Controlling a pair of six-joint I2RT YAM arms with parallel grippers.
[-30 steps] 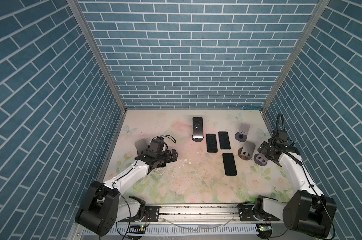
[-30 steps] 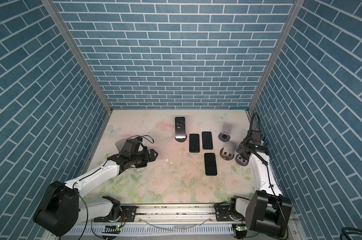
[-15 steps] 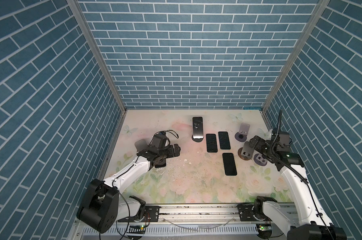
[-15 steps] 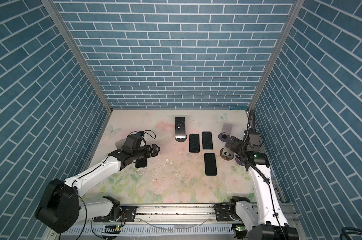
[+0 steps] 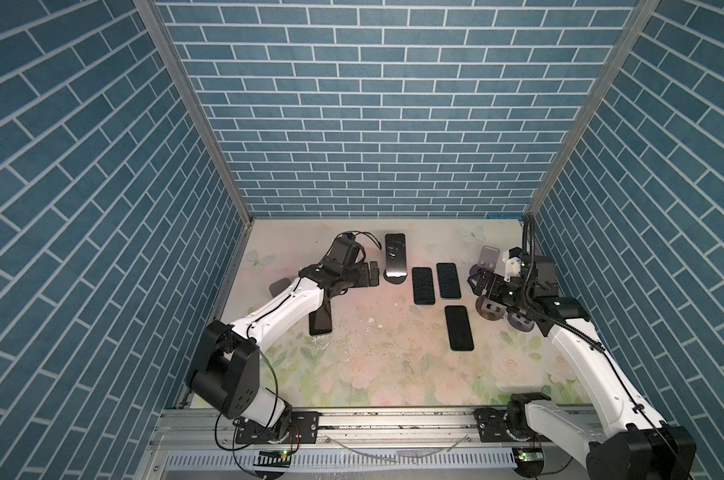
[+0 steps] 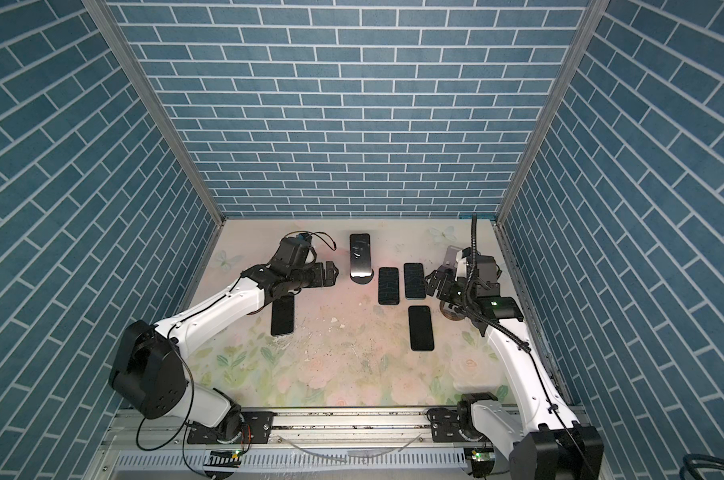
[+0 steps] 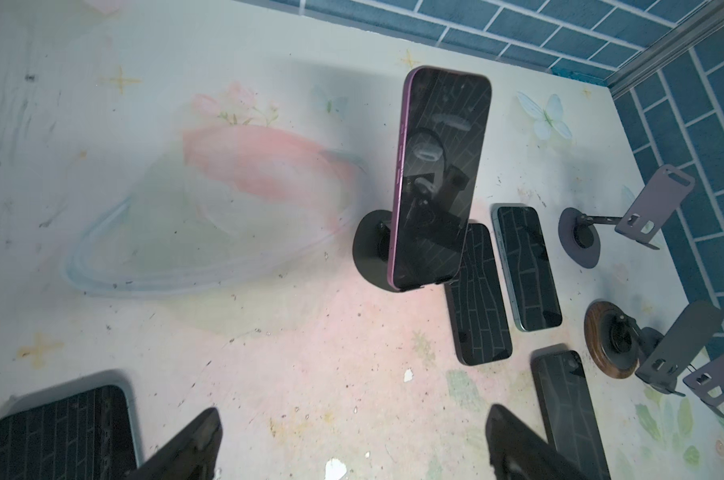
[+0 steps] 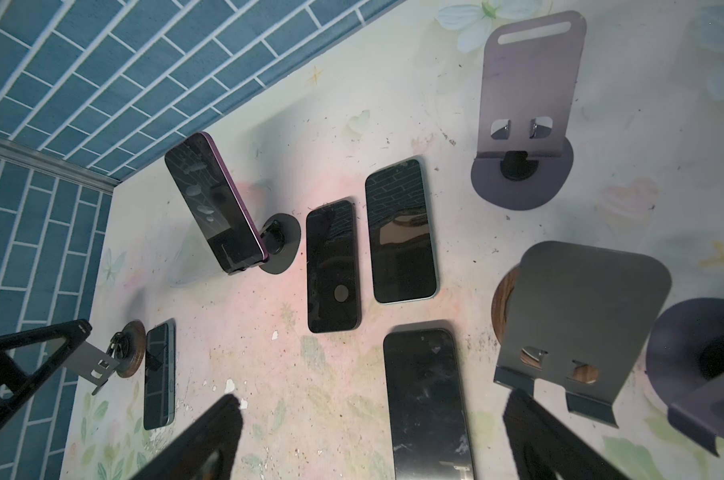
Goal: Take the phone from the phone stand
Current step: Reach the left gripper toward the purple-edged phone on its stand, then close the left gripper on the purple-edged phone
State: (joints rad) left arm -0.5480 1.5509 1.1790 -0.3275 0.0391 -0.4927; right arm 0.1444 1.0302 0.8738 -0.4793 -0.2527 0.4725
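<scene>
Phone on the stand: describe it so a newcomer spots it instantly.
Look below the back brick wall, at the far middle of the floral table. There the phone leans on a round dark stand; purple-edged, it alone is propped, while other phones lie flat.

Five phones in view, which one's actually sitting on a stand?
The purple-edged phone, propped upright on the black round-base stand. The other four phones lie flat on the table.

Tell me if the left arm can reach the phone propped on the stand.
Probably yes: the open left claw sits just beside the phone, facing it, with nothing between them.
</scene>
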